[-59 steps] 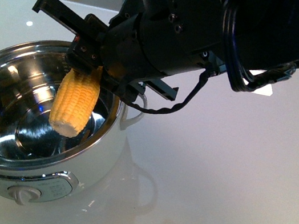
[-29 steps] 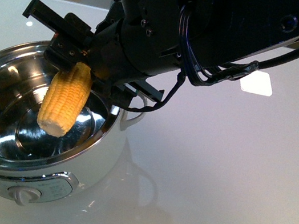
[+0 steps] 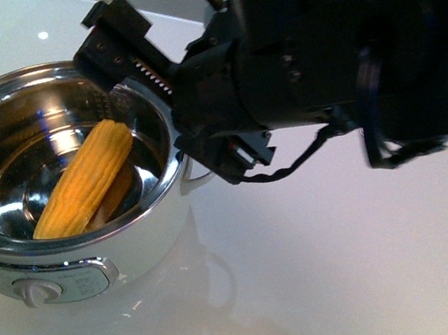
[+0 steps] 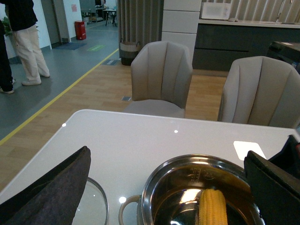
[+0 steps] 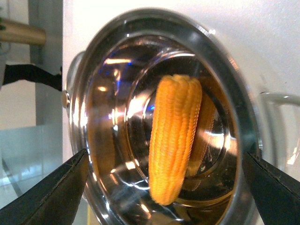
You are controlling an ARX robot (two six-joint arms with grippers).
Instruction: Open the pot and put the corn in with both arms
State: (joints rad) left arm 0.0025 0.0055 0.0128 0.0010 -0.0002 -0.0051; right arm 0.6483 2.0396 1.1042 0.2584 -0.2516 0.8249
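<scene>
The corn (image 3: 82,182) lies loose inside the open pot (image 3: 147,232), slanting against the steel wall with its thick end down. My right gripper (image 3: 153,103) hangs open just above the pot's far rim, nothing between its fingers. In the right wrist view the corn (image 5: 174,136) sits in the steel bowl (image 5: 243,117), well below the open right gripper (image 5: 164,187). The left wrist view looks across the pot's rim (image 4: 154,187) at the corn (image 4: 212,206) through the open left gripper (image 4: 164,197). My left gripper does not show in the front view.
A glass lid (image 4: 96,206) lies flat on the white table beside the pot's loop handle (image 4: 125,211). Two grey chairs (image 4: 161,77) stand past the table's far edge, and a person (image 4: 23,42) stands further off. The right arm's black bulk (image 3: 357,52) fills the upper front view.
The right gripper held the corn upright over the pot; its jaws have opened and lifted slightly. The corn has dropped and now lies inside the pot.
</scene>
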